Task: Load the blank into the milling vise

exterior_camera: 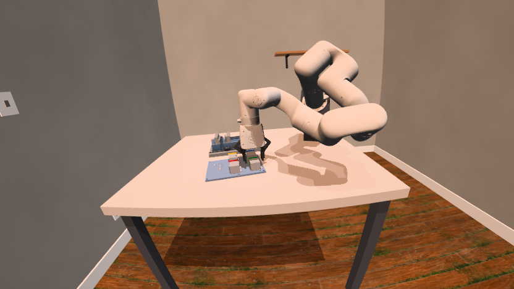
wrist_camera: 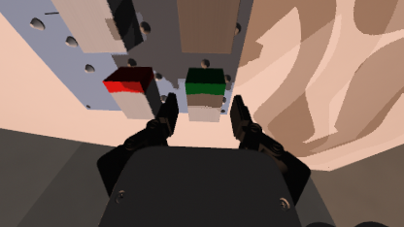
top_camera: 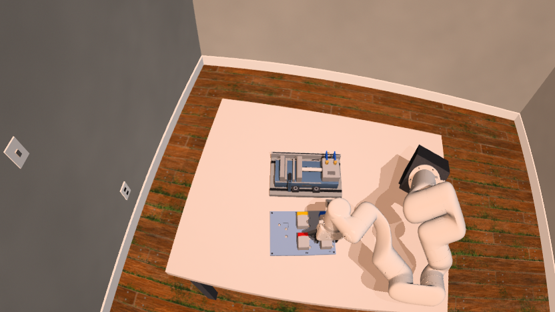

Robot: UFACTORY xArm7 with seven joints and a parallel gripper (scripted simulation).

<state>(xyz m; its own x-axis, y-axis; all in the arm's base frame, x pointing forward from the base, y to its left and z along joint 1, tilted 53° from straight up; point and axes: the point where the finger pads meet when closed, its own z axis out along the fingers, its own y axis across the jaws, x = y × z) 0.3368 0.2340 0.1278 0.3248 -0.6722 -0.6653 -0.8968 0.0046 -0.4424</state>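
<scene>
My jaws stand wide and unloaded above the green-ended block (exterior_camera: 254, 164) (wrist_camera: 205, 99), its long axis running between my fingers.

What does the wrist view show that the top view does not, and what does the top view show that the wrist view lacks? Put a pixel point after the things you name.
Only the wrist view shows the green end (wrist_camera: 205, 88) of one blank, and both fingers of the open pincer (wrist_camera: 204, 103) clearly.

Only the top view shows the vise (top_camera: 306, 184), its two blue hoses (top_camera: 326, 156) (top_camera: 335, 156) and the arm's black base (top_camera: 442, 163).

Both show the plate (top_camera: 281, 246) (wrist_camera: 29, 36) and the red end (top_camera: 302, 234) (wrist_camera: 127, 86) of another blank.
</scene>
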